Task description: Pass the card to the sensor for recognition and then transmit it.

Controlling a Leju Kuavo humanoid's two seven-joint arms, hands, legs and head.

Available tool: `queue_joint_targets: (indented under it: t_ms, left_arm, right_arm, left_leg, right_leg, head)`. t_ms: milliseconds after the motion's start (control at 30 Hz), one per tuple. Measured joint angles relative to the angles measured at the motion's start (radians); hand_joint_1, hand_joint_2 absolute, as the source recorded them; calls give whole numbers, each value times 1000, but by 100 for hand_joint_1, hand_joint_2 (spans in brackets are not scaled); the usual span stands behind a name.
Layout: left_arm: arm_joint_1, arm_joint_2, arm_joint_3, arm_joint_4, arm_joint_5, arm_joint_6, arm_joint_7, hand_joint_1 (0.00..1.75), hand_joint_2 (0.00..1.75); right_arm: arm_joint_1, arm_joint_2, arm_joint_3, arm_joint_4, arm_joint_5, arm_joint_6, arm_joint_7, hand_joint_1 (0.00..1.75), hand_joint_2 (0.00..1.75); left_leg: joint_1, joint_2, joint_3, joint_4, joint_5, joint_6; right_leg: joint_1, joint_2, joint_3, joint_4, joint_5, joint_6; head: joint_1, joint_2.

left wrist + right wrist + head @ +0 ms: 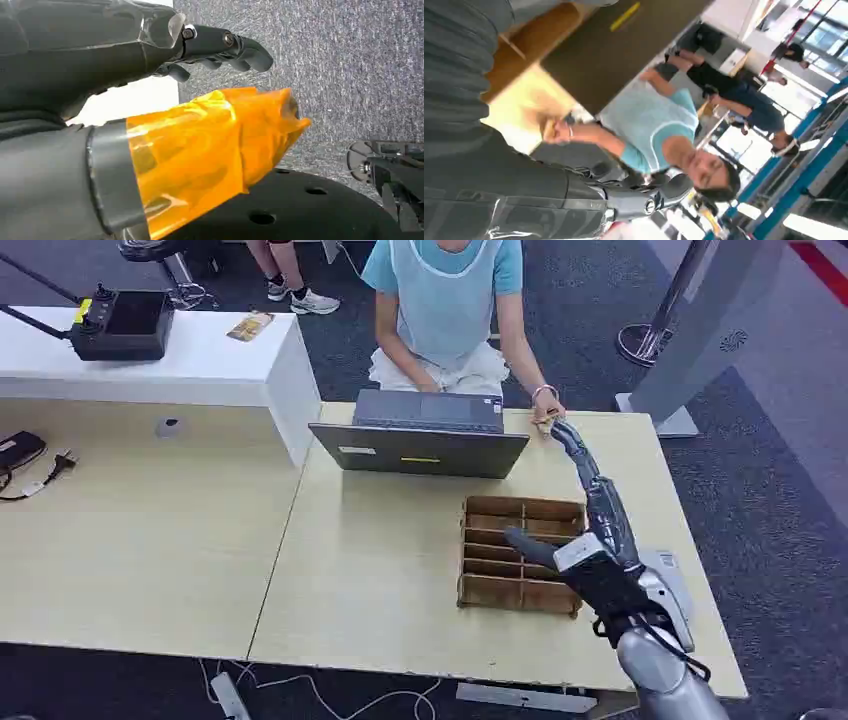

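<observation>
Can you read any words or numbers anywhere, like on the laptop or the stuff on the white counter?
No text can be read.
Laptop: a white sticker and a yellow strip on its lid, too small to read.
Black device on the white counter: a yellow label, too blurred.
Card on the counter: print too small.

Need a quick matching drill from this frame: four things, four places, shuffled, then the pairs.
Things
1. laptop
2. wooden divided tray
3. black controller
4. right hand

Places
A. on the white counter, far left
B. reaching out to the person's hand at the far table edge
C. in front of the seated person
D. on the table beside the right forearm

Pairs: 1-C, 2-D, 3-A, 4-B
</observation>
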Motion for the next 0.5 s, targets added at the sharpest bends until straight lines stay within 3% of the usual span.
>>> queue_joint_targets:
  t_ms: [500]
  left_arm:
    - [-1,2,-4,0,-29,-21,4,0,0]
  right_arm:
    - [-334,9,128,110,369,-96,152,0,175]
  left_leg:
    - [0,0,0,0,2,-1]
  right_leg:
    - [0,0,0,0,1,0]
  head:
    - [0,0]
